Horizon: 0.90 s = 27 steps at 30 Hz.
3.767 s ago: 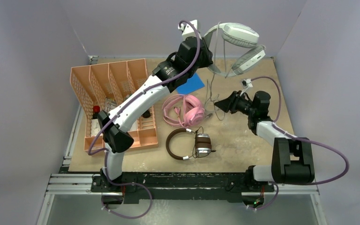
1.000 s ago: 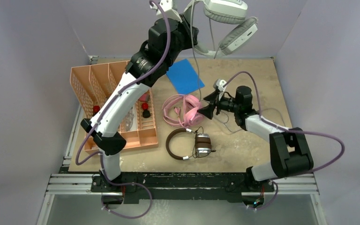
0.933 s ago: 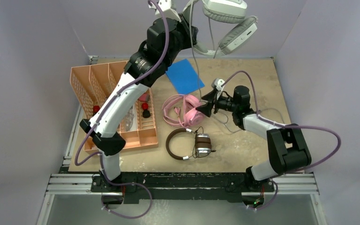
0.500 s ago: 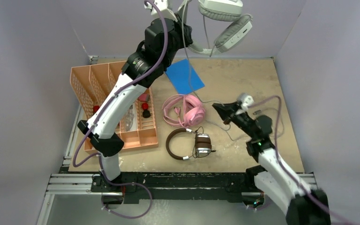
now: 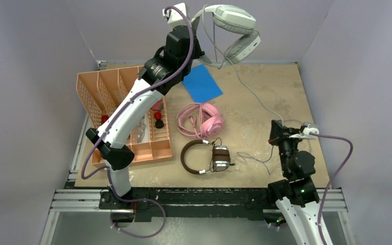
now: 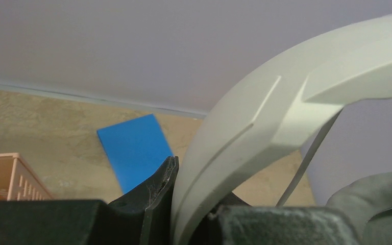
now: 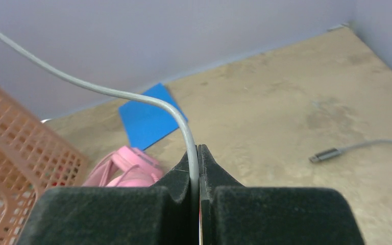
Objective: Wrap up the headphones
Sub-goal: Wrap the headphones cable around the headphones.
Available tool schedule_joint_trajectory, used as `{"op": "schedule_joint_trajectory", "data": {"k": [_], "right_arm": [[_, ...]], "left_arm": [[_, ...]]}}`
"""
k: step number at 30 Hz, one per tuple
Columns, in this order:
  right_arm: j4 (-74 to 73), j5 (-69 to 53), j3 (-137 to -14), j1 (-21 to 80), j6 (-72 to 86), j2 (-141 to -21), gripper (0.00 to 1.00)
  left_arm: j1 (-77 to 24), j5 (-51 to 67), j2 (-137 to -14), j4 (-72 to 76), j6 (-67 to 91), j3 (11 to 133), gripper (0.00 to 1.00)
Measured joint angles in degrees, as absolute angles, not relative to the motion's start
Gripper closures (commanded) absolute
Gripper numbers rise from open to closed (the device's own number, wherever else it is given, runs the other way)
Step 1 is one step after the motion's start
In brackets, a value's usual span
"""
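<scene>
My left gripper (image 5: 200,47) is shut on the headband of the light-grey headphones (image 5: 233,26) and holds them high at the back wall; the band (image 6: 265,127) fills the left wrist view. Their grey cable (image 5: 252,94) runs down across the table to my right gripper (image 5: 275,126), which is shut on the cable (image 7: 186,133) at the right front. The cable's plug (image 7: 326,154) lies on the table. The pink headphones (image 5: 201,120) lie in the middle, and show in the right wrist view (image 7: 127,171). The brown-and-silver headphones (image 5: 204,156) lie in front of them.
An orange slotted organiser (image 5: 125,115) with small items stands at the left. A blue sheet (image 5: 201,83) lies at the back middle, seen also in the left wrist view (image 6: 132,148). Grey walls close in the back and sides.
My right arm has swung from the pink headphones back to the right front, drawing the grey cable out across the table. My left arm has shifted the grey headphones slightly left and higher.
</scene>
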<state>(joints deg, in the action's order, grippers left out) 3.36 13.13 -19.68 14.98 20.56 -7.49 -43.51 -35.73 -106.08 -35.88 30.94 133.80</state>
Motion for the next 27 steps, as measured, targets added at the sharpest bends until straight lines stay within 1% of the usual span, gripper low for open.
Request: {"op": "schedule_joint_trajectory", "data": {"k": [4,9,13,18,19,21,23,24,27], "right_arm": [[-4.82,20.93,-26.83,14.98,20.97,-9.89,1.00],[-7.68,26.06,-31.75,14.96,19.25,-9.74,1.00],[-10.33,27.44,-32.12,14.96,17.78,-9.67,1.00],[-11.44,25.91,-32.12,14.98,16.03,-9.65,1.00],[-11.38,24.91,-32.12,14.98,15.33,-9.65,1.00],[-9.89,19.20,-31.68,14.94,12.88,-9.78,1.00],[-5.39,7.22,-30.59,14.90,8.95,-11.64,1.00],[-4.64,5.34,-30.48,14.90,8.40,-12.32,1.00],[0.54,-9.65,-30.52,14.90,6.44,-22.11,1.00]], "left_arm": [[-43.03,-36.91,-105.73,-36.38,30.13,129.21,1.00],[-40.07,-36.16,-105.82,-39.05,30.33,125.64,1.00],[-37.34,-35.77,-105.95,-39.35,30.55,125.64,1.00],[-35.24,-34.15,-106.19,-39.35,31.07,125.64,1.00],[-35.09,-33.67,-106.30,-39.35,31.42,125.64,1.00],[-34.85,-33.04,-106.72,-39.24,32.51,125.69,1.00],[-34.48,-32.29,-107.74,-38.94,33.95,126.48,1.00],[-34.28,-31.86,-108.51,-38.83,34.83,127.13,1.00],[-33.76,-29.98,-111.26,-38.68,37.45,129.64,1.00]]}}
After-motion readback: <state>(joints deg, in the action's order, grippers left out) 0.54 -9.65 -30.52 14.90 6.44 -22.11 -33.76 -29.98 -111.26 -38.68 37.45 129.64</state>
